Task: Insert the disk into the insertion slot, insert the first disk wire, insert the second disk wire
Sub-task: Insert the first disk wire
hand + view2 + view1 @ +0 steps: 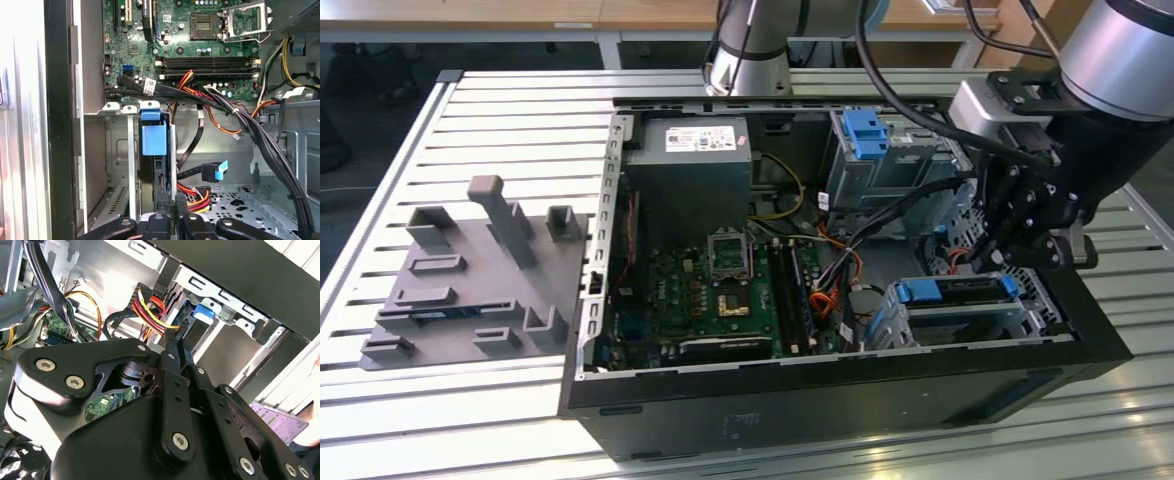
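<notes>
The disk (963,292), dark with a blue carrier frame, sits inside the insertion slot (917,328), the low perforated metal cage at the case's front corner on the exterior view's right. In the first wrist view the disk's blue tab (152,139) stands at the cage's mouth. My gripper (983,262) hangs just over the disk's rear edge. Its fingers (171,360) are drawn together on the black connector of a red, yellow and black disk wire (150,307), right at the disk's end (161,180). A second disk wire with a black, blue-tabbed plug (215,172) lies loose beside the cage.
The open computer case (854,385) lies on a slatted table. Inside are the motherboard (720,290), a power supply (687,160), a taller bay with a blue latch (867,130) and thick black cable bundles (265,145). A grey fixture block (467,280) stands to the exterior view's left.
</notes>
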